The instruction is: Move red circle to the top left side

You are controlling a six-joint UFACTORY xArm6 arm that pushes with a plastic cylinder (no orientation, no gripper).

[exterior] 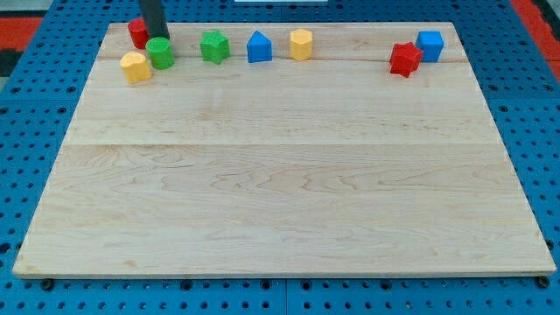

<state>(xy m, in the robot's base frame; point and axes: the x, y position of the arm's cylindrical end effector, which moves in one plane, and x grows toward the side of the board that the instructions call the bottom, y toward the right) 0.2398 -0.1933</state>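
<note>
Camera view: the red circle [136, 32] sits at the worktop's [280, 175] far left corner, just left of my tip [160, 38], touching or nearly so. No gripper here, only the rod. A green circle [160, 53] lies just near of my tip.

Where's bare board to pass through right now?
Everything below the top row is bare, as is the gap between the yellow hexagon and red star. It is crowded at top left, where my tip sits by the red circle.
</note>
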